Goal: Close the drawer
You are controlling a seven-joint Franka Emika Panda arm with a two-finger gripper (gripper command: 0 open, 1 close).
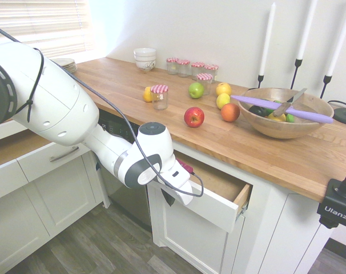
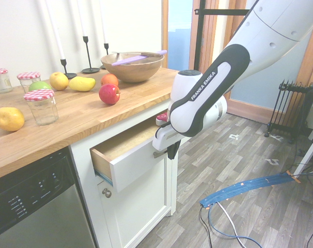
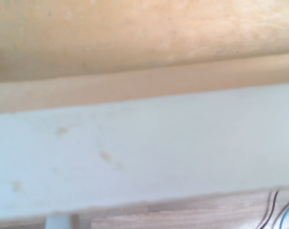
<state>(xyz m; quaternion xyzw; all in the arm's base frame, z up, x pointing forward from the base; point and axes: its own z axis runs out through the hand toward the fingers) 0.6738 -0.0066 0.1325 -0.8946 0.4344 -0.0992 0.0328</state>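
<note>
The drawer (image 1: pixel 214 209) under the wooden counter stands pulled partly out, with a white front panel (image 2: pixel 131 164) and a pale wood inside. My gripper (image 2: pixel 172 151) is shut, its dark fingers pointing down right against the outer face of the drawer front, close to the end nearer the arm. A bit of the silver handle (image 2: pixel 159 153) shows beside the fingers. From the other side the gripper (image 1: pixel 168 197) sits low at the front panel. Up close, the wrist view is filled by the white drawer front (image 3: pixel 144 152) with wood above it.
On the counter (image 1: pixel 264 148) lie a red apple (image 1: pixel 194 116), other fruit, several glass jars and a wooden bowl (image 1: pixel 287 112) with a purple knife. A dishwasher (image 2: pixel 27 201) stands beside the cabinet, and a cabinet door (image 2: pixel 141 212) sits below the drawer. Cables lie on the floor.
</note>
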